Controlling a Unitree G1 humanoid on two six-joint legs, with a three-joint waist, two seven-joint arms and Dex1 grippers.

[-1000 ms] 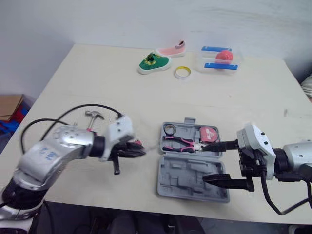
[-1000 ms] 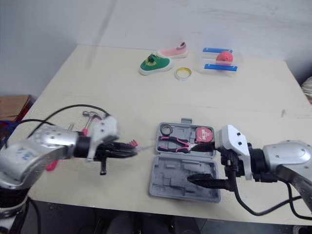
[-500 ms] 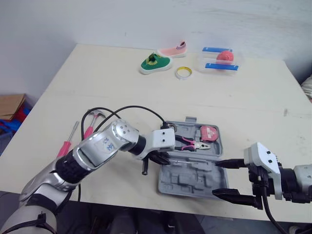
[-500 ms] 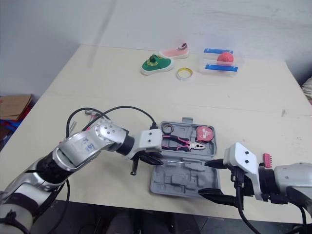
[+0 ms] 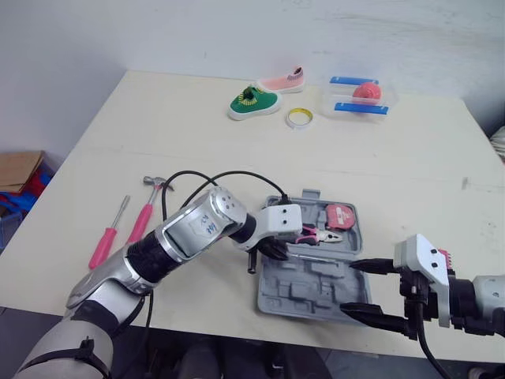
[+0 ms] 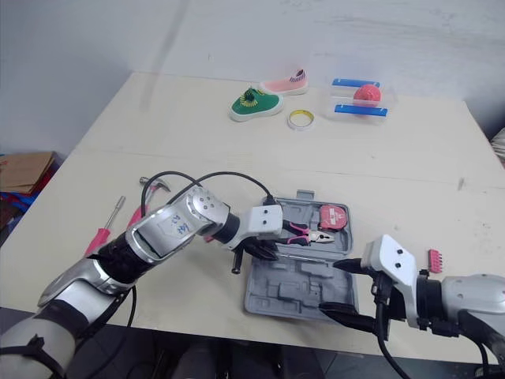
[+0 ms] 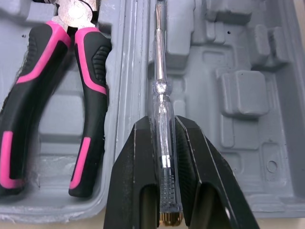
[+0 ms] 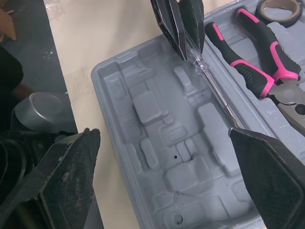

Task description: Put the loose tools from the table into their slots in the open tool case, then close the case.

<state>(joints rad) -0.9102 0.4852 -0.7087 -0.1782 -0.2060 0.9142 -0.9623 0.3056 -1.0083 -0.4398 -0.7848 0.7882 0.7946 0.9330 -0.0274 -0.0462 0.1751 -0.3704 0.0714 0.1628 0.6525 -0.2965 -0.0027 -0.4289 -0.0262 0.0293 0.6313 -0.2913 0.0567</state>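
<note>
L gripper (image 7: pixel 164 125) pinched clear screwdriver (image 7: pixel 159 90) over tool case (image 5: pixel 304 296), beside pliers (image 5: pixel 312 234). R gripper (image 5: pixel 347 290) spread wide at case's near edge. Hammer (image 5: pixel 150 207) & pink screwdriver (image 5: pixel 106 238) lay on tabletop (image 5: pixel 197 134).

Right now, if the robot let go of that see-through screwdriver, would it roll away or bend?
Probably stiff: the clear screwdriver sticks straight out of the left gripper without drooping. Its round, smooth handle looks apt to roll, though the moulded grooves of the tool case would likely catch it. Slim, so probably light.
</note>
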